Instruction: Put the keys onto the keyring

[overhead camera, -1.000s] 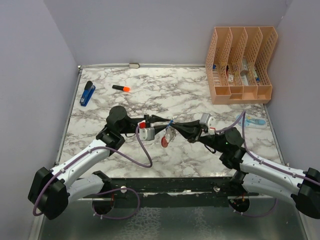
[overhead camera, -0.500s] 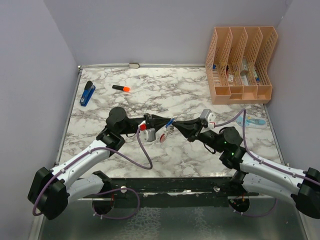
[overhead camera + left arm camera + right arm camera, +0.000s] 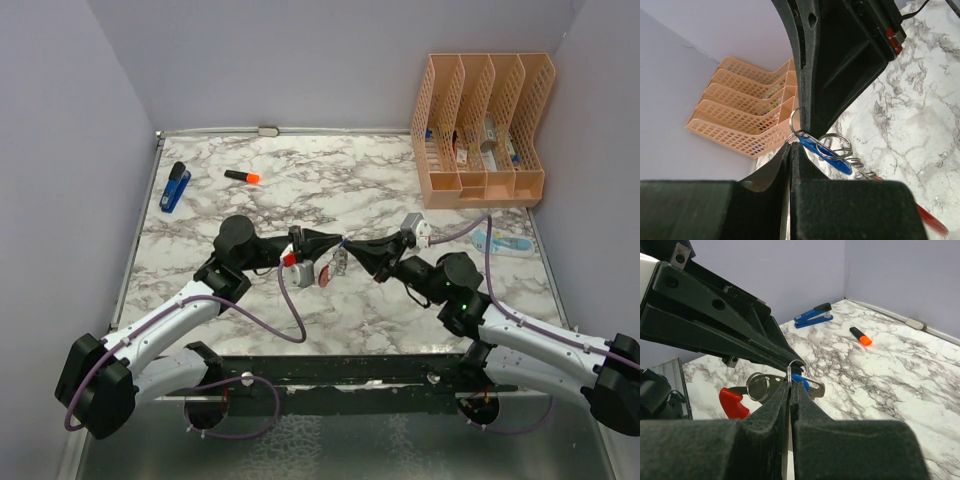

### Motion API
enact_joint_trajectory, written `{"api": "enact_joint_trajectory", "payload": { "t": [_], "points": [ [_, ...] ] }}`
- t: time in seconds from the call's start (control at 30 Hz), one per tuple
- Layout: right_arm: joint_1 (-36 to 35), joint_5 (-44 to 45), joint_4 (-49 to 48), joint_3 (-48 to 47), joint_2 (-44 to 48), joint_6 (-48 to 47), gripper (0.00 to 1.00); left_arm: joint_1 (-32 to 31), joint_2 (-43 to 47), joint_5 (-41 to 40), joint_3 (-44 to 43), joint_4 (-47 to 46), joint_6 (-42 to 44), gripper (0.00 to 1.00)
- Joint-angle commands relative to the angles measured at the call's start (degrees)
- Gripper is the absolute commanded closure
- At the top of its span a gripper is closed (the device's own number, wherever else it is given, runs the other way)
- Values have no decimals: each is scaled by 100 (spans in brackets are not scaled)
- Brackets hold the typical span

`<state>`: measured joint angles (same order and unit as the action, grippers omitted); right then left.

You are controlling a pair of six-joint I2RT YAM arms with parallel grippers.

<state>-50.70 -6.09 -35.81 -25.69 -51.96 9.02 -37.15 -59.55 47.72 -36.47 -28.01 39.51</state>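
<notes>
Left gripper (image 3: pixel 790 152) and right gripper (image 3: pixel 789 387) both clenched the keys (image 3: pixel 824 153); steady alignment was advisable for threading the keyring (image 3: pixel 732 402).

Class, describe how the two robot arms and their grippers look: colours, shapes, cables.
The left arm and right arm have white shells, bulky black joints and looping purple cables. The left gripper and right gripper are matte black, tapering to wedges.
</notes>
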Motion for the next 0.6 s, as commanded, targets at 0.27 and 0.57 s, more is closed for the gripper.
{"api": "enact_joint_trajectory", "payload": {
  "t": [0.27,0.57],
  "points": [
    [-46,-71,1423,-587,93,56,99,-4,24,-594,-40,278,375,84],
    [-37,896,3556,-1817,-544,393,99,232,-212,-1265,-296,303,242,77]
  ]
}}
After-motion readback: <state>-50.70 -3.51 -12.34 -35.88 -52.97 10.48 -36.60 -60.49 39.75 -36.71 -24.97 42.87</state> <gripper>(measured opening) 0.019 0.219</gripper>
